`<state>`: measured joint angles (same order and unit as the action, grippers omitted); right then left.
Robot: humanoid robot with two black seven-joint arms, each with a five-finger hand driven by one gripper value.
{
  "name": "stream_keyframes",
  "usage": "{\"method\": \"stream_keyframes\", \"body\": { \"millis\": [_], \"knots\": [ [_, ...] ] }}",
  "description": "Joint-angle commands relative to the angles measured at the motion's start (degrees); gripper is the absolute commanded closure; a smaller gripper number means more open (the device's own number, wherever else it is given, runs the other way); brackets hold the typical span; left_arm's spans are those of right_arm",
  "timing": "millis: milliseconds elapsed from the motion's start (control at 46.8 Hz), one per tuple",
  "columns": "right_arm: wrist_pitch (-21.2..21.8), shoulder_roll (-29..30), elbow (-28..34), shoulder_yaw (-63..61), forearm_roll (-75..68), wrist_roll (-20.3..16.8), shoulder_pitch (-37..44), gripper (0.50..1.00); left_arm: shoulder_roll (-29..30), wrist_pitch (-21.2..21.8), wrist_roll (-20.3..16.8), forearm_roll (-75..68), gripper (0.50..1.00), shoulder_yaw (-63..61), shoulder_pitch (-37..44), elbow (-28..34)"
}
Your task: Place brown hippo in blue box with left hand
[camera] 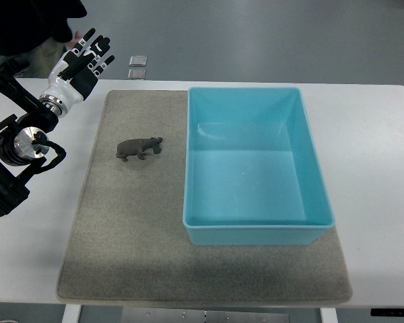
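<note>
Currently the left hand [84, 62] hovers at the table's [380, 168] far left corner, fingers spread and empty. Well apart from it, the brown hippo [139, 148] stands on the grey mat [135, 242], just left of the blue box [256, 165].

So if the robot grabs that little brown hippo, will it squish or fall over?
The brown hippo looks like a small moulded figure, so it is probably stiff rather than squishy. It stands on short legs on the grey mat, so a sideways nudge might tip it, though it likely won't roll. Being small, it is probably light for the left robot hand.
</note>
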<state>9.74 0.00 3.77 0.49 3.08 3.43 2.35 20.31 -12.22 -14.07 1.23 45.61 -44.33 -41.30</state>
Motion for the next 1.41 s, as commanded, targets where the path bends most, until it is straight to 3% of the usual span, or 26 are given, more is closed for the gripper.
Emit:
{"method": "stream_keyframes", "body": {
  "millis": [0, 641, 940, 1389],
  "knots": [
    [-0.07, 0.0, 0.01, 0.04, 0.0, 0.0, 0.02, 0.564, 0.0, 0.01, 0.0, 0.18, 0.504, -0.17, -0.05, 0.0],
    [-0.07, 0.0, 0.01, -0.05, 0.09, 0.0, 0.02, 0.564, 0.08, -0.08, 0.0, 0.35, 0.504, -0.96, -0.49, 0.08],
    [-0.07, 0.0, 0.01, 0.04, 0.0, 0.0, -0.06, 0.564, 0.0, -0.17, 0.0, 0.7, 0.504, -0.96, -1.63, 3.42],
    [-0.07, 0.0, 0.01, -0.05, 0.0, 0.0, 0.02, 0.564, 0.26, -4.74, 0.0, 0.0, 0.506, -2.98, -1.81, 3.51]
  ]
}}
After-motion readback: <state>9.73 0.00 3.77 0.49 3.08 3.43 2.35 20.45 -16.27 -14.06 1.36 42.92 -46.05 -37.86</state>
